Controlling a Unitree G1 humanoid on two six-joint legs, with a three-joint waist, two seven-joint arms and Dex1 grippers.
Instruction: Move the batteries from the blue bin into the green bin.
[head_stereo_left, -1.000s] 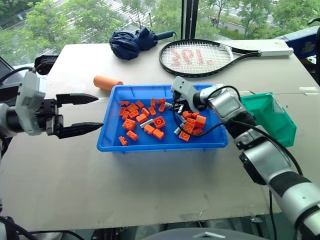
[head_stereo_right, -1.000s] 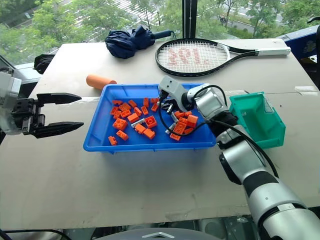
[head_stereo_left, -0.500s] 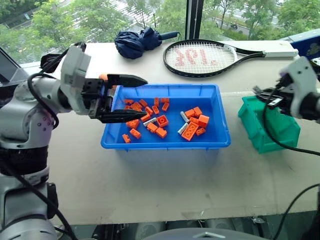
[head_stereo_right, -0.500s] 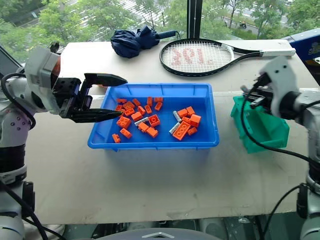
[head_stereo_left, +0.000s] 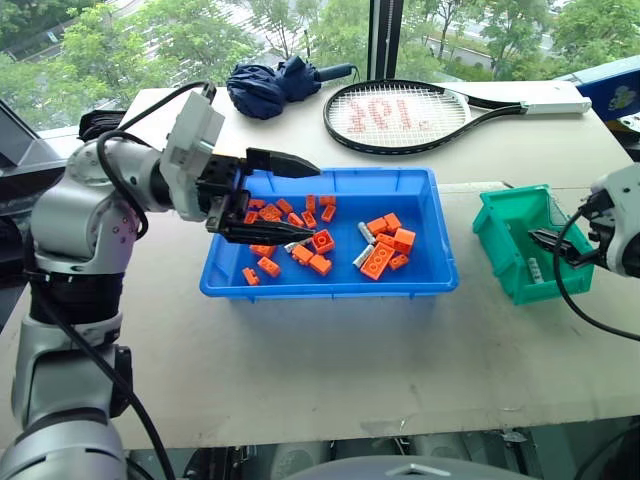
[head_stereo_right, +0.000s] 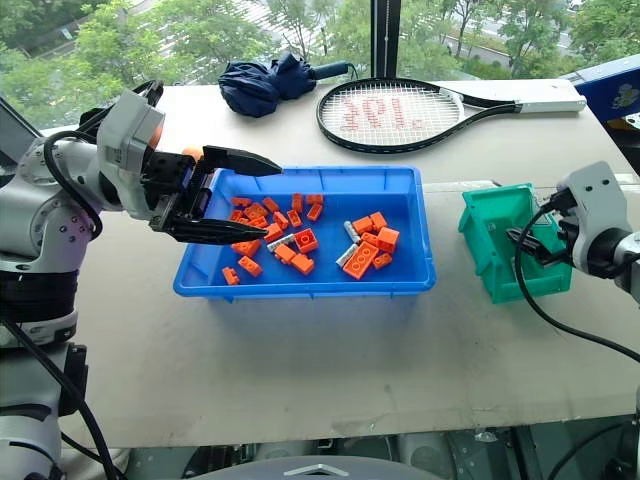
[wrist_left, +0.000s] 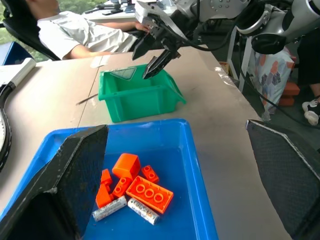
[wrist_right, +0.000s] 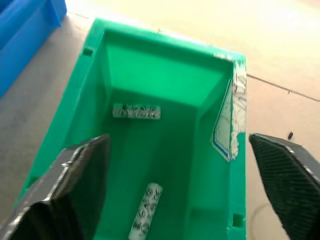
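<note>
The blue bin holds orange bricks and three batteries. My left gripper hangs open above the bin's left part, nothing between its fingers. To the right stands the green bin, with two batteries lying on its floor. My right gripper hovers open over the green bin, empty. The left wrist view looks across the blue bin to the green bin and my right gripper above it.
A tennis racket and a folded navy umbrella lie at the table's far side. An orange cylinder peeks out behind my left arm. A seated person is beyond the table's right end.
My right gripper left the blue bin, swung right over the green bin and opened. My left gripper moved right from beside the blue bin to above its left part.
</note>
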